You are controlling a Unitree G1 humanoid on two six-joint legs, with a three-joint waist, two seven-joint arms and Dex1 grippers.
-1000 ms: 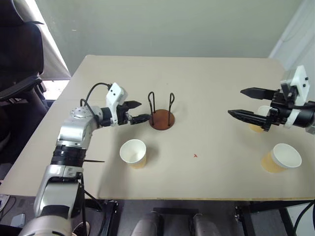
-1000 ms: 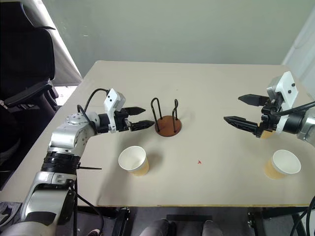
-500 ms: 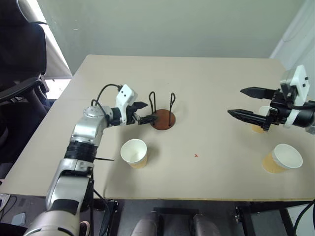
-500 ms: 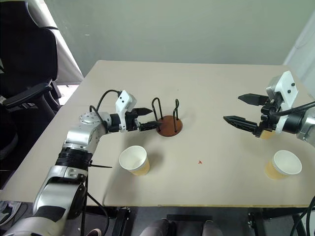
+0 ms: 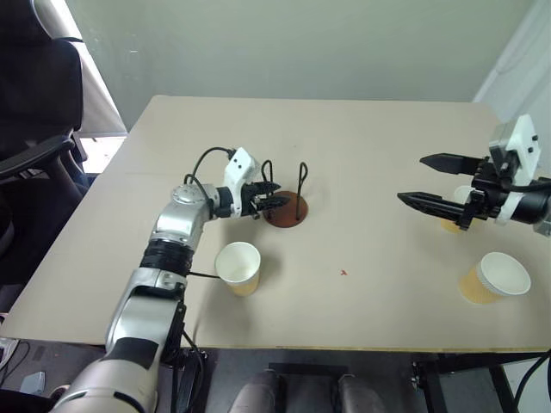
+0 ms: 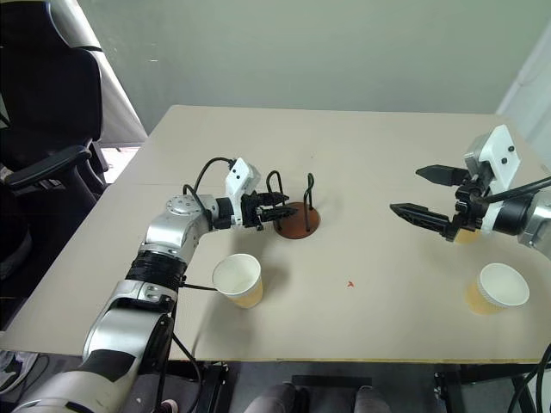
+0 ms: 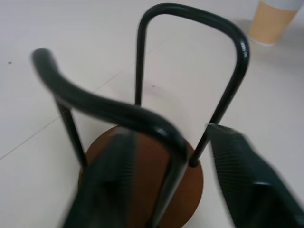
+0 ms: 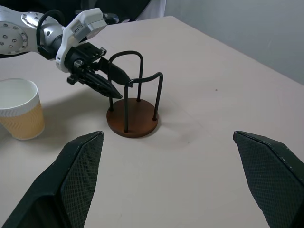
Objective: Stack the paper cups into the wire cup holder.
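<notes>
Left eye view: wire cup holder [image 5: 285,206] mid-worktop [image 5: 344,146], left hand [image 5: 274,196] at its near loop, fingers narrowed, grip unclear. Right hand [image 5: 435,181] wide open, empty. Paper cups [image 5: 237,267] upright, apart.
Right wrist view: holder empty, left fingers astride loop.

- You are looking at a plain test room, more lab or office than home: a bare beige tabletop [image 5: 362,146] stands against an unadorned pale green-grey wall [image 5: 293,43].
- A black office chair [image 5: 34,95] sits to the robot's left of the tabletop.
- A white curtain [image 5: 516,60] hangs at the far right corner.
- Dark metal framing [image 5: 448,379] under the tabletop edge suggests a work bench.
</notes>
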